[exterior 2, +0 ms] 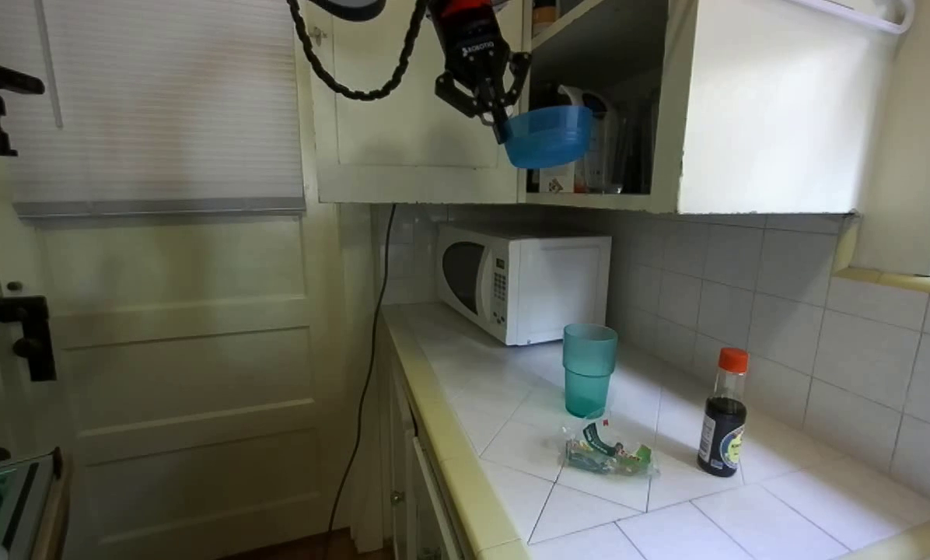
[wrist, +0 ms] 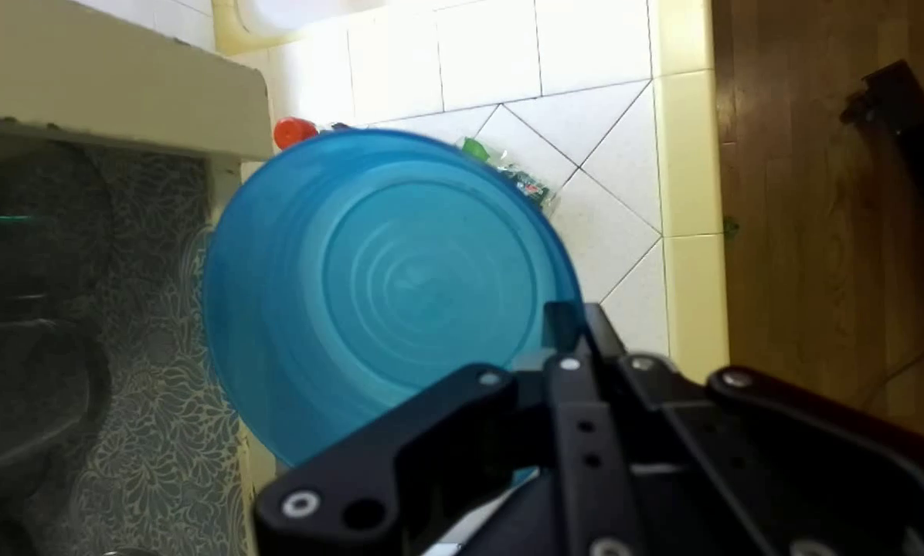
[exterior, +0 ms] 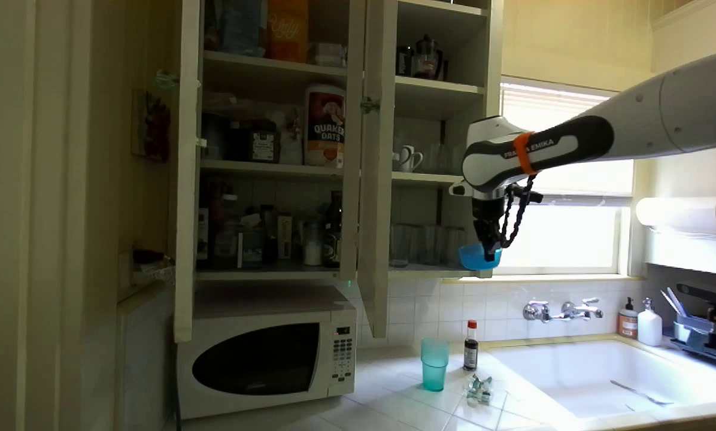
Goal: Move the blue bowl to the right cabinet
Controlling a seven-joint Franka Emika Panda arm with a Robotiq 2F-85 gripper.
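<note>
In an exterior view the open door walls off one side of the right cabinet and a white post the other; between them the front gives entry, with a free band between the tops of the drinking glasses and the shelf above. The blue bowl, jutting from the tool, overlaps the cabinet's front edge in the wrist view; contact cannot be told. Below, the teal cup, sauce bottle and plastic packet obstruct the counter, while bare tiles run from packet to yellow edging
</note>
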